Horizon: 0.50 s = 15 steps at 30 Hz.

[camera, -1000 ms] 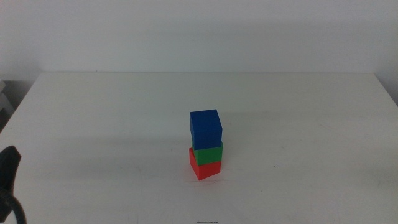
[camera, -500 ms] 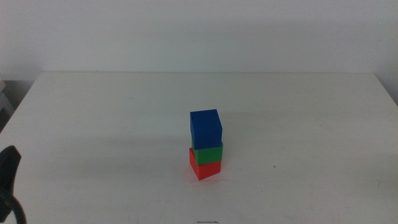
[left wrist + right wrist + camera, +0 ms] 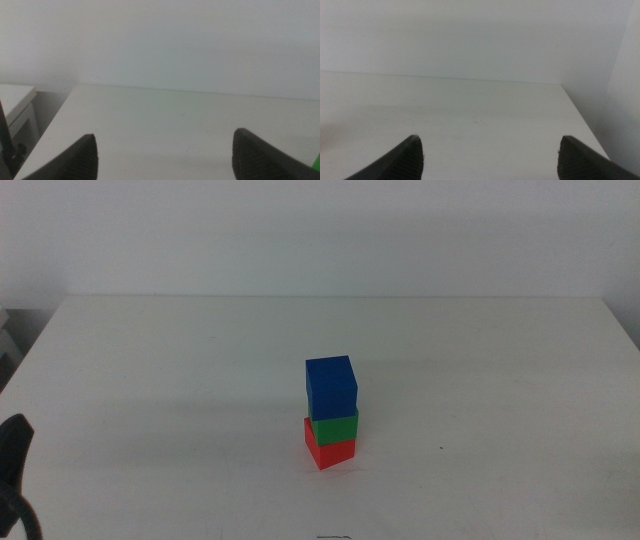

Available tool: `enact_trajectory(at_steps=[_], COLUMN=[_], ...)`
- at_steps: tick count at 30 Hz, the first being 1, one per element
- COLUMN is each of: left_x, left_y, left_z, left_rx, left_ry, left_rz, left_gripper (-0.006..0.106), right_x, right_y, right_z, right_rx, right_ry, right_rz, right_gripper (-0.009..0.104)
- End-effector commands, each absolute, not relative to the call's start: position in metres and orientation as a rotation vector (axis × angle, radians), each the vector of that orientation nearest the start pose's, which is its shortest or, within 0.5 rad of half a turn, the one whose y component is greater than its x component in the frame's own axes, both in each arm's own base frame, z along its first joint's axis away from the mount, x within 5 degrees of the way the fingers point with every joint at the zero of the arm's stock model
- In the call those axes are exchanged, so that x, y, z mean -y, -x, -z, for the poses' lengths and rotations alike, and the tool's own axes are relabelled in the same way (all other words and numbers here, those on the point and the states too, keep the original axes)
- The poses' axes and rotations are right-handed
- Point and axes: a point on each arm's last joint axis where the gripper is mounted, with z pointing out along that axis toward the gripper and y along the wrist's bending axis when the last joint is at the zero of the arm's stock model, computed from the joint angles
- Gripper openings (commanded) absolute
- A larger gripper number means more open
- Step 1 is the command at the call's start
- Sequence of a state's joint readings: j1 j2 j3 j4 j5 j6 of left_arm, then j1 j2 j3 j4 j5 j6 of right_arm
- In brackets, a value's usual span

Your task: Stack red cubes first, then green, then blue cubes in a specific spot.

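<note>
Middle view: three-cube stack just below frame centre on white table [image 3: 150, 380]. Red cube [image 3: 330, 451] at base, resting on tabletop; green cube [image 3: 336, 427] on top of it, only a thin band of its front showing; blue cube [image 3: 331, 387] topmost, sitting slightly toward the upper left rel. to the cubes under it, so stack looks a bit staggered but upright. Nothing touches the stack. Left gripper [image 3: 14, 470] seen only as a dark shape at lower-left edge of middle view, well apart from cubes. Left wrist view: left gripper [image 3: 165, 155] w/ jaws spread wide, nothing between them, bare table beyond; a sliver of green at lower-right edge of that frame. Right wrist view: right gripper [image 3: 490, 157] likewise w/ jaws wide apart & empty, over bare table near its far corner; this arm not visible in middle view.
</note>
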<state>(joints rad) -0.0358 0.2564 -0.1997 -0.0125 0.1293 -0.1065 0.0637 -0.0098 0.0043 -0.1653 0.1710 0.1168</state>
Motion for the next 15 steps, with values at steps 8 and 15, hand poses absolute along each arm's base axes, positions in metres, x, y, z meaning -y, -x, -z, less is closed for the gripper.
enact_trajectory(at_steps=[8,15], left_x=[0.003,0.003], left_y=[-0.078,-0.067], left_z=[-0.268,-0.246], left_rx=[-1.570,-1.552], left_ry=[0.078,0.077], left_rz=[0.139,0.140], left_gripper=[0.090,0.090], right_x=[-0.002,-0.003], right_y=[-0.054,-0.054], right_z=[-0.208,-0.208], right_rx=[-1.500,-1.500], right_ry=[0.067,0.072], right_rz=[-0.004,-0.005], right_gripper=[0.094,0.094])
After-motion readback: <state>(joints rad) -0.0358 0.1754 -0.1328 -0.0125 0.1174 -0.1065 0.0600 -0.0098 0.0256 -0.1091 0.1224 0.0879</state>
